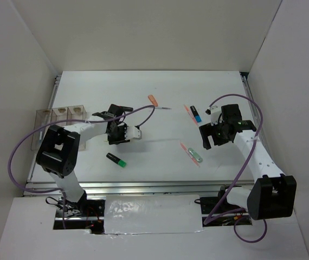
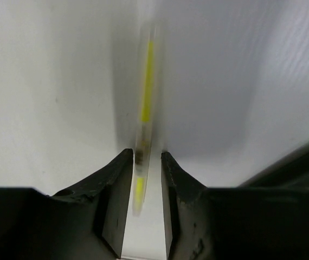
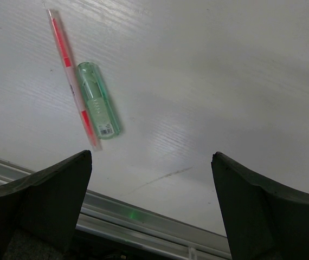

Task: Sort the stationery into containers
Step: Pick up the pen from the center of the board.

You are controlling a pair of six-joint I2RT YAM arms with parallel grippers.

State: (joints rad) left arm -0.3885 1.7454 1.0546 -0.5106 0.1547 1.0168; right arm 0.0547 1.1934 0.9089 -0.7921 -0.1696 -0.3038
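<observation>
- Presently: a white desk [image 1: 143,86] seen from above, with two robot arms reaching onto it. Loose stationery lies scattered about, and three clear bins [image 1: 60,111] stand in a row at the far left.
- The left claw [image 2: 146,157] sits low over the desk, a little right of the bins. Its two black fingers stand nearly together on either side of a thin yellow pen [image 2: 147,81].
- That pen is blurred. I cannot tell whether the fingers truly pinch it or only flank it.
- The right claw [image 3: 150,157] hangs wide apart over the right side of the desk, holding nothing.
- A mint highlighter [image 3: 97,100] and a red pen [image 3: 70,76] lie touching, side by side, just ahead of the right claw.
- Also out on the desk are a black-green highlighter [image 1: 116,160] near the left arm, an orange stub [image 1: 153,99] and a blue-black highlighter [image 1: 195,114].
- The bins are too small in view to show whether anything lies in them.
- Step in hand, as I judge it: picking up the yellow pen. With so much loose, the sorting looks to be at an early stage.
- The next move calls for a firm pinch across that thin barrel, a lift clear of the desk, and a short carry left to a bin.
- So slim a pen may slip or swivel between the fingers.
</observation>
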